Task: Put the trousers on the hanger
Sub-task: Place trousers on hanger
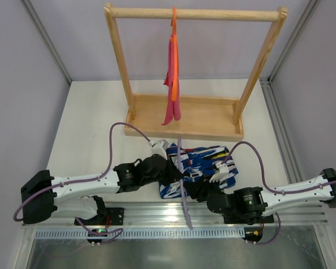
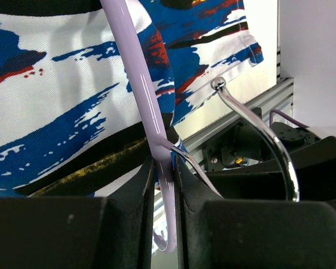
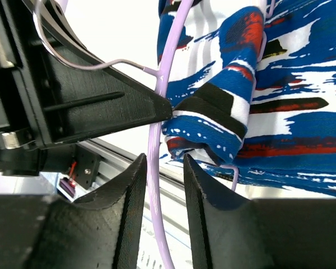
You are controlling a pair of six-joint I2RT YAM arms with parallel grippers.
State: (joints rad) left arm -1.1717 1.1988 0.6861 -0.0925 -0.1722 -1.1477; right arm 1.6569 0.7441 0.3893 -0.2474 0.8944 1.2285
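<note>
The trousers [image 1: 204,165], printed blue, white, red and black, lie bunched on the table in front of the rack. The lilac hanger [image 1: 182,185] stands on edge across them, running from far to near. My left gripper [image 2: 165,168] is shut on the hanger's lilac bar [image 2: 148,106] just below the neck, and the silver hook [image 2: 269,140] curves out to its right. My right gripper [image 3: 163,162] is open, with the hanger's bar [image 3: 155,140] passing between its fingers with a gap left on the right side. A fold of the trousers [image 3: 224,112] hangs over a thin lilac part of the hanger.
A wooden rack [image 1: 196,13] stands at the back on a wooden base tray [image 1: 213,120]. An orange hanger with pink cloth [image 1: 172,78] hangs from its rail. An aluminium rail [image 1: 134,213] runs along the near table edge. Purple cables loop off both arms.
</note>
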